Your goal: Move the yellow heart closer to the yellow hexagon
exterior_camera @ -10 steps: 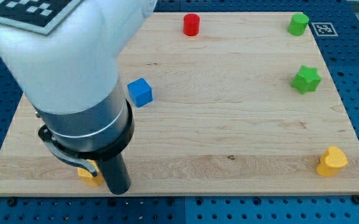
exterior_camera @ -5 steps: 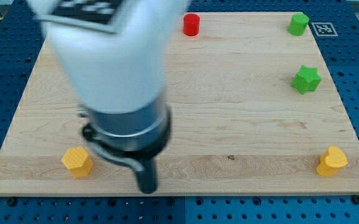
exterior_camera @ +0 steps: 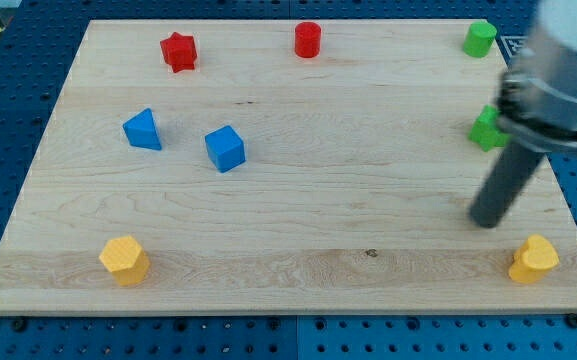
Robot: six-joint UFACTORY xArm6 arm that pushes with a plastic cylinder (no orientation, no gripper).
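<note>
The yellow heart [exterior_camera: 534,259] lies at the board's bottom right corner. The yellow hexagon [exterior_camera: 124,260] lies at the bottom left, far from it. My tip [exterior_camera: 488,220] rests on the board up and to the left of the heart, a short gap away, not touching it. The arm comes in from the view's top right and is blurred.
A green star [exterior_camera: 485,129], partly hidden by the arm, sits at the right edge above my tip. A green block [exterior_camera: 480,38] is at the top right. A red cylinder [exterior_camera: 308,39], a red star [exterior_camera: 178,50], a blue triangular block [exterior_camera: 143,130] and a blue cube [exterior_camera: 225,148] lie on the wooden board [exterior_camera: 348,200].
My arm has swept from the bottom left, by the yellow hexagon, across the board to the right side near the yellow heart. Only the yellow hexagon has moved, a little to the left and up.
</note>
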